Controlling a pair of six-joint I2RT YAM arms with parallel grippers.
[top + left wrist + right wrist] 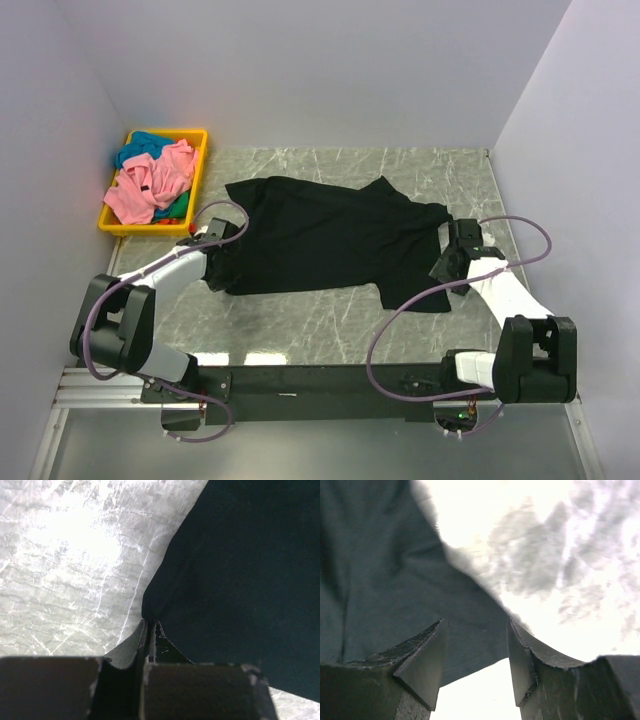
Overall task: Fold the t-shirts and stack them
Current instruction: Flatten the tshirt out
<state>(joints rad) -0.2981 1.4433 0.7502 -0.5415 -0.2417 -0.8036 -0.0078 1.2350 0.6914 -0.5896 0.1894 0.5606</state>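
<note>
The black t-shirt (320,235) lies spread across the marble table. My left gripper (212,250) is at its left edge, jaws shut on a pinch of the black fabric (150,617). My right gripper (452,258) is at the shirt's right edge, open, with a corner of black cloth (470,630) between its spread fingers (427,655). A pink t-shirt (150,185) and a teal t-shirt (143,146) lie bunched in the yellow bin (200,140) at the back left.
The bin stands at the table's back left corner by the left wall. White walls close in the back and both sides. Purple cables loop from both arms over the table.
</note>
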